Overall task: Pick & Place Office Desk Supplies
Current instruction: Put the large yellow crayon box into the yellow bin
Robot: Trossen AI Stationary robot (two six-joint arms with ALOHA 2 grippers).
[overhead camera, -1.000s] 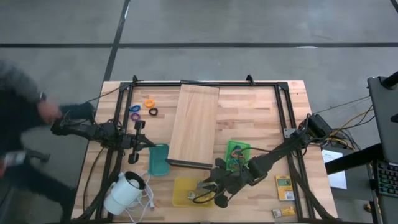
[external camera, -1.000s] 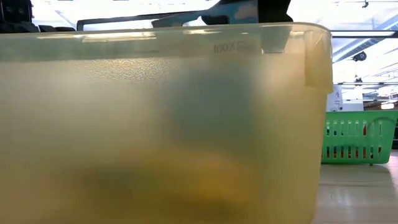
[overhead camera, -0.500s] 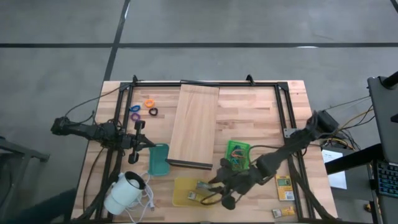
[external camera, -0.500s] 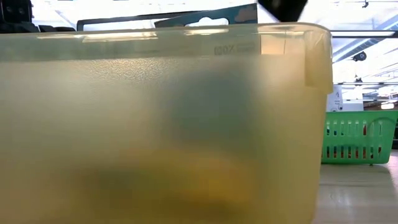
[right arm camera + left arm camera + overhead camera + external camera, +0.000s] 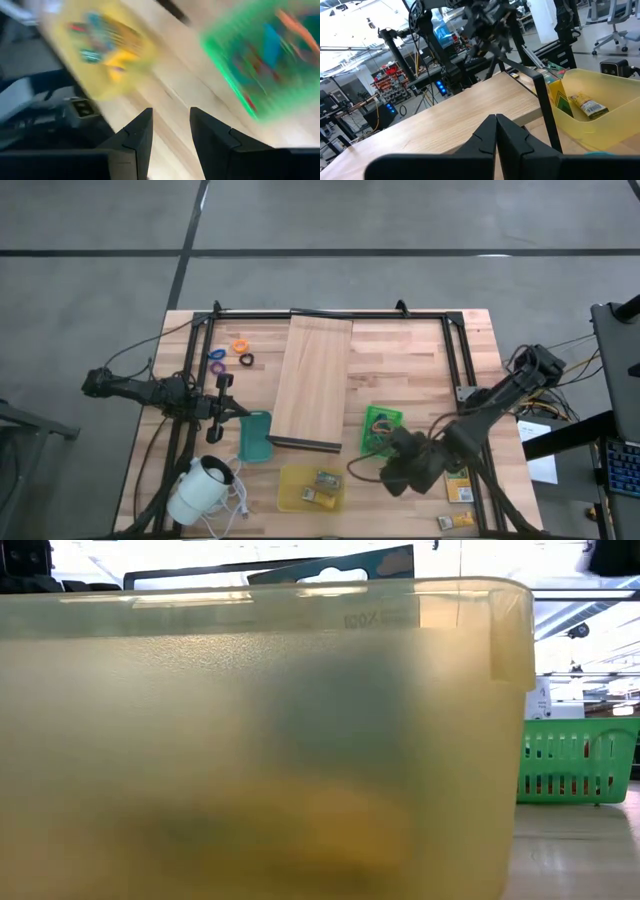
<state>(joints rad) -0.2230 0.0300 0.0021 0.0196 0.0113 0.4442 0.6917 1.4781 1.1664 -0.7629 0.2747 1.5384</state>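
Two yellow-green packets (image 5: 323,486) lie in the yellow bin (image 5: 290,492) near the table's front edge. The green basket (image 5: 382,425) holds rubber bands. Orange (image 5: 240,345), purple (image 5: 217,355) and black rings (image 5: 246,360) lie on the table at the far left. Two more packets (image 5: 457,481) lie flat at the front right. My right gripper (image 5: 392,470) hangs open and empty above the table, between the yellow bin and those packets; in its wrist view the right gripper (image 5: 170,120) has only bare table between its fingers. My left gripper (image 5: 496,122) stands shut and level at the table's left.
A long pale wooden board (image 5: 312,380) lies in the middle. A teal bin (image 5: 255,435) stands left of it. A white round corded device (image 5: 200,488) sits at the front left corner. The black frame (image 5: 330,313) runs round the table. In the low view the yellow bin's wall (image 5: 250,740) fills the picture.
My right gripper has risen from over the yellow bin and swung toward the table's right edge, rolling about its own axis as it went. The two packets in the bin, partly covered by it before, now lie in plain sight.
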